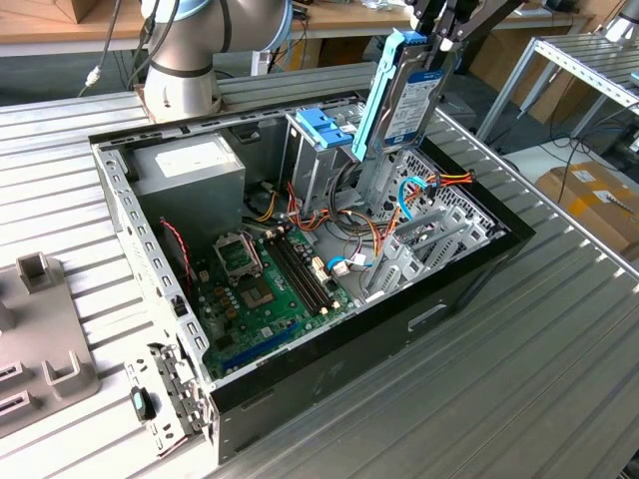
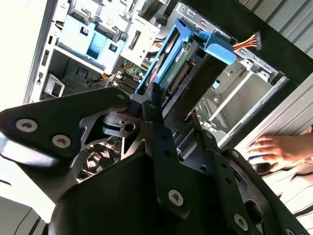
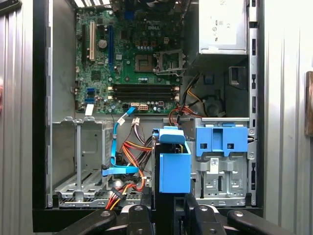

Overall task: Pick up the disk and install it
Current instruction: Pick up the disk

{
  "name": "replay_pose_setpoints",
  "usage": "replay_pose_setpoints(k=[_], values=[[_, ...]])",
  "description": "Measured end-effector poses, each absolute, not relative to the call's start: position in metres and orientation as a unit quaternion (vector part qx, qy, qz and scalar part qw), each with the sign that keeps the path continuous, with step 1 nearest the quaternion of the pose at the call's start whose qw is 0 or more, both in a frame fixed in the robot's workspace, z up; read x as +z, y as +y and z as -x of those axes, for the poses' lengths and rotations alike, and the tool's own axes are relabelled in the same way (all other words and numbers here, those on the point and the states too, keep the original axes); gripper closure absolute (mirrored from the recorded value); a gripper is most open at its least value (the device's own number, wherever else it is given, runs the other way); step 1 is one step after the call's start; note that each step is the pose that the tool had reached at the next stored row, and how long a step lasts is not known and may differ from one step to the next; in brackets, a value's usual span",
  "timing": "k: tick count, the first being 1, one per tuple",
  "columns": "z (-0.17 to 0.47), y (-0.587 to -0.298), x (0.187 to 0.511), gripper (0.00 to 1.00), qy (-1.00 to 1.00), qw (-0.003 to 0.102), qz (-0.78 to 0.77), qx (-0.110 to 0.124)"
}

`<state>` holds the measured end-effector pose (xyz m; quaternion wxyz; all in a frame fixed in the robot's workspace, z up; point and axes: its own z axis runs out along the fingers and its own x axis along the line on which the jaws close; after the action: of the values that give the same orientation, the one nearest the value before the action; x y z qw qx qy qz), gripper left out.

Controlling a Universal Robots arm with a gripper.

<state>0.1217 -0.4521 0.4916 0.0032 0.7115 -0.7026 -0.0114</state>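
Observation:
The disk (image 1: pixel 411 95) is a silver-grey drive with a blue-and-white label in light-blue carrier rails. It hangs upright on edge above the open computer case (image 1: pixel 150 269), over the drive-bay end at the exterior view's right. My gripper (image 1: pixel 435 40) is shut on its upper end. In the second wrist view the black fingers (image 2: pixel 155 105) clamp the disk (image 2: pixel 178 66) from both sides. In the first wrist view the disk's blue carrier end (image 3: pixel 173 166) stands just beyond my gripper (image 3: pixel 168 210), between two metal cages.
Inside the case lie the green motherboard (image 1: pixel 265 284), a grey power-supply box (image 1: pixel 190 165), a metal cage topped by a blue bracket (image 1: pixel 324 125) and orange and blue cables (image 1: pixel 404 200). An open drive cage (image 3: pixel 80 156) sits beside the disk. A person's hand (image 2: pixel 279 149) rests outside the case.

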Motion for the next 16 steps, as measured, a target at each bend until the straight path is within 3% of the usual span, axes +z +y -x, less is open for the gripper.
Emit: replay_pose_setpoints(k=[16], values=[[-0.133, -0.452, 0.492, 0.65, -0.703, 0.003, -0.711, -0.011]])
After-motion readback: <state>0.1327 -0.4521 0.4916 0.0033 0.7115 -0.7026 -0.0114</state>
